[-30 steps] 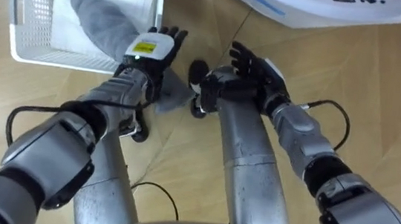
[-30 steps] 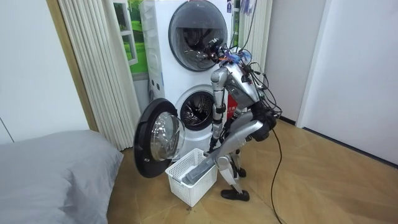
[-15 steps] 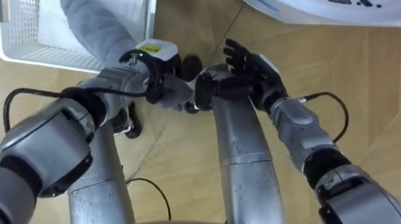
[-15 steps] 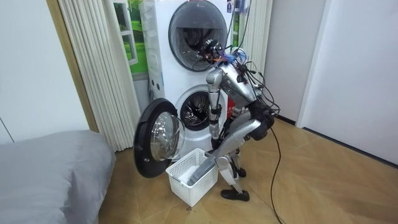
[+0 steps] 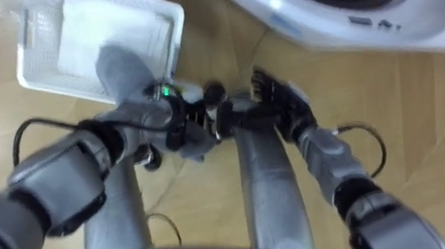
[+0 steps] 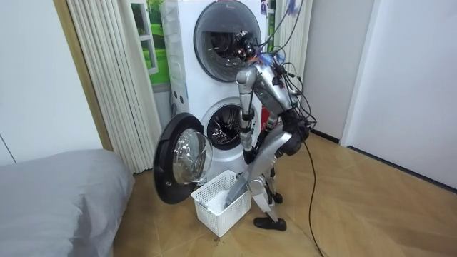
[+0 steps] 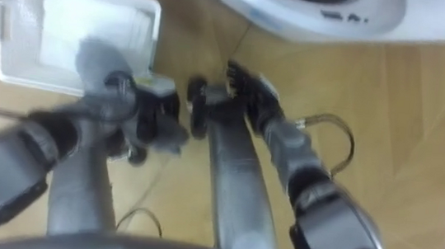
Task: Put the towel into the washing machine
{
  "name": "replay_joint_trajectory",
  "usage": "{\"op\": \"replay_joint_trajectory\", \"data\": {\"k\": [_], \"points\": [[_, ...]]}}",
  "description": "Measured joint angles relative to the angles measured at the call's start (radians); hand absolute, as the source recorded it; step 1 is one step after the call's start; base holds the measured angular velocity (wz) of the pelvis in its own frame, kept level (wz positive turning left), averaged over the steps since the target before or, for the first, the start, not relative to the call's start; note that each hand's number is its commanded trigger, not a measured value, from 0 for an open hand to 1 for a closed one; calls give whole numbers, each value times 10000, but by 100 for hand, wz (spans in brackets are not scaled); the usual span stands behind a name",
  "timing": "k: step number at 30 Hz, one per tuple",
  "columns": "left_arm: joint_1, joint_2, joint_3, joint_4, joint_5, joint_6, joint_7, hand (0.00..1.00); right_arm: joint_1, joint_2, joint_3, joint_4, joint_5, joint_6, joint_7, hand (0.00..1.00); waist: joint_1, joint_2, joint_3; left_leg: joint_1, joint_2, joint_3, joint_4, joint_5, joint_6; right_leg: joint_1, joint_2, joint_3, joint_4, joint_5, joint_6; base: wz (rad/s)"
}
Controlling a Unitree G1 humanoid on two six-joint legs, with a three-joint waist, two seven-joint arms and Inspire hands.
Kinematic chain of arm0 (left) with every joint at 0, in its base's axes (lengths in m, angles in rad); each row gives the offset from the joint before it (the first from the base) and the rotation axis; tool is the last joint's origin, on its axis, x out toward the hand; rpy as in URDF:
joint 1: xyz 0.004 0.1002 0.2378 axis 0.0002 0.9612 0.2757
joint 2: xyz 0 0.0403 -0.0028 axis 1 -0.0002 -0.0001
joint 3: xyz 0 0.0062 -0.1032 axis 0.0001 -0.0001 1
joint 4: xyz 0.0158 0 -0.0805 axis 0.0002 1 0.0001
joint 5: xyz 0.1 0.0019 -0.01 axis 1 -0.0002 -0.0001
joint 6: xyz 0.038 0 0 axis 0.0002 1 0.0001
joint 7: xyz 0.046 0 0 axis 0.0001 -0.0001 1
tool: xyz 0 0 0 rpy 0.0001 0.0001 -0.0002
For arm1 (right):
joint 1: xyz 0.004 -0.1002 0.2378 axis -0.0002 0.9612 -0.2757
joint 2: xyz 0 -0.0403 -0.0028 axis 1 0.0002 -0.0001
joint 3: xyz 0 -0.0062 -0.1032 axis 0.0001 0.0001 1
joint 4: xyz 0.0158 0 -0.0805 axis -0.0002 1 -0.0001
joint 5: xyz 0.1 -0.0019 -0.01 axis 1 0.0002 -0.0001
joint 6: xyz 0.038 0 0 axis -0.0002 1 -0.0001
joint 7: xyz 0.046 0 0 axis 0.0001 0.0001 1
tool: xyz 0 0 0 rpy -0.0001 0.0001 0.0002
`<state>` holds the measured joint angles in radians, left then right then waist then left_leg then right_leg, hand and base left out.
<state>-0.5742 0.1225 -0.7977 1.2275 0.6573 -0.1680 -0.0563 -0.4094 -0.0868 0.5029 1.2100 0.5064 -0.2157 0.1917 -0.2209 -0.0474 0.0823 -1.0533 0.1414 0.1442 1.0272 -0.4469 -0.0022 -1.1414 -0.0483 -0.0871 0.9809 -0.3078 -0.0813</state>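
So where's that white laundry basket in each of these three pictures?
Left eye view: basket at upper left, on the floor.
Right eye view: basket at upper left too.
Room view: basket at bottom centre, beside the robot's feet.
Shared landmark: the grey towel hanging out of it.

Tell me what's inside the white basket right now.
A grey towel trails over the near rim of the basket, lying on white cloth. The bottom beneath is covered.
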Motion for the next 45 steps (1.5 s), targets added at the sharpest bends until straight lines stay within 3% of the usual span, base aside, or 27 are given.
{"op": "replay_joint_trajectory", "data": {"k": [3,8,12,14,18,22,26,28,31,38,45], "points": [[19,-44,132,5,13,-122,234,100,160,-124,44,26,-26,0,-19,0,273,94,-9,562,-15,83,-310,55,3,540,14,25,-322,33,57,-5],[136,-3,1116,-41,-216,-300,708,100,265,-423,-317,70,-84,-8,-60,0,730,273,-22,1343,-150,135,-769,149,43,1298,-40,54,-716,102,163,0],[157,156,1900,-314,-1386,-342,1044,100,242,-487,-374,77,-26,-13,-45,0,1010,349,-3,1825,-201,153,-1040,248,113,1815,-98,12,-983,178,229,6],[221,158,2092,-578,-2173,-378,1196,100,245,-524,-369,65,-47,-22,-39,0,1010,381,-10,1946,-355,165,-1220,332,167,1913,-249,14,-1018,188,261,15],[533,194,2476,-1348,-4270,-641,1170,100,487,-648,-370,-110,-340,-24,-6,0,1192,418,-13,2164,-471,150,-1427,423,231,2158,-339,1,-1197,239,344,7],[910,233,2469,-2346,-7256,-733,509,100,610,-645,-499,-127,-804,-22,-18,0,1186,406,-22,2315,-492,132,-1534,461,288,2367,-392,-41,-1346,286,422,4],[943,75,2431,-2581,-9237,-733,-367,100,607,-561,-533,-129,-835,-16,-42,0,1181,390,-32,2430,-512,126,-1695,531,330,2534,-369,-62,-1583,406,480,0],[1207,-8,2451,-3001,-10347,-728,-888,100,610,-405,-587,-143,-945,-10,-48,0,1192,351,-120,2495,-515,119,-1896,630,333,2648,-317,-138,-1885,550,486,-3],[1497,-135,2439,-3271,-11585,-727,-1592,100,608,-360,-613,-150,-1344,13,-33,0,1221,248,-185,2689,-518,150,-2045,691,338,2839,-309,-154,-2047,625,492,-2],[1726,-139,2439,-3885,-12259,-639,-2126,100,856,-358,-936,-362,-1606,32,-29,0,1133,91,-280,2891,-513,53,-2304,886,380,3184,-357,-366,-2388,788,495,7],[1899,-165,2438,-4613,-14808,-413,-3541,100,1143,-221,-954,-685,-1629,354,13,0,1151,46,-307,2979,-540,-95,-2295,915,368,3376,-387,-521,-2398,800,476,7]]}}
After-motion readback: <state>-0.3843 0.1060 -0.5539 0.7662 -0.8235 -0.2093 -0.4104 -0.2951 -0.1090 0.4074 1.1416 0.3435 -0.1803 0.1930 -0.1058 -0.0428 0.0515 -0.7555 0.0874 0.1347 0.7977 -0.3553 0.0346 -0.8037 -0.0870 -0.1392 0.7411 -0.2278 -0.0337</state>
